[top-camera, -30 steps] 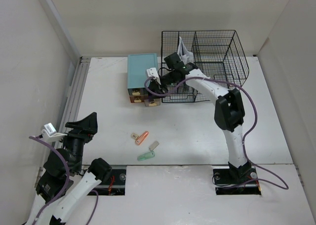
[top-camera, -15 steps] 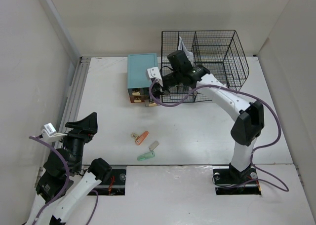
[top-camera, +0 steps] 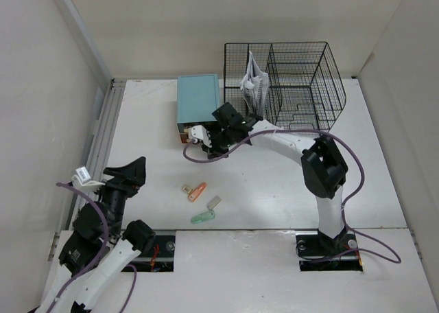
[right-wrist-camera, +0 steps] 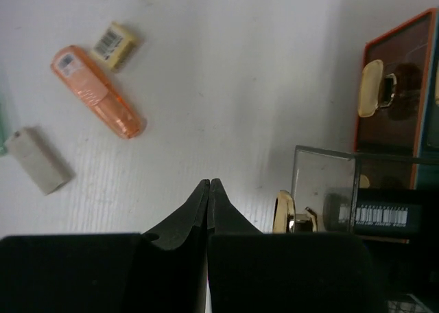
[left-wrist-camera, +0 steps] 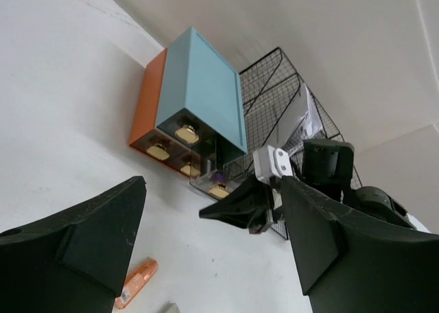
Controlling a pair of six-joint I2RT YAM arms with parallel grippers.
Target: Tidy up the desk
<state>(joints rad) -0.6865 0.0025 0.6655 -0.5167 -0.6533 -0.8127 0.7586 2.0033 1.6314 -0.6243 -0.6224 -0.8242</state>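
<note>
Desk (right-wrist-camera: 226, 79) lies just beneath the right gripper (right-wrist-camera: 208, 186), fingers pressed together.

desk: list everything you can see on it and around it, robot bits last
desk: 1, white, fills the view
metal rail: 1, grey, along the desk's left edge
drawer box: 1, teal top and orange side, far centre-left
open drawer: 1, clear with gold knob, pulled out of the box's front
wire rack: 1, black, right of the box
papers: white, standing in the rack
orange tube: 1, near centre
beige block: 1, left of the tube
grey block: 1, right of the tube
green piece: 1, nearest edge
left arm: black and white, near-left, jaws open
right arm: reaching to the box, jaws shut, empty
</note>
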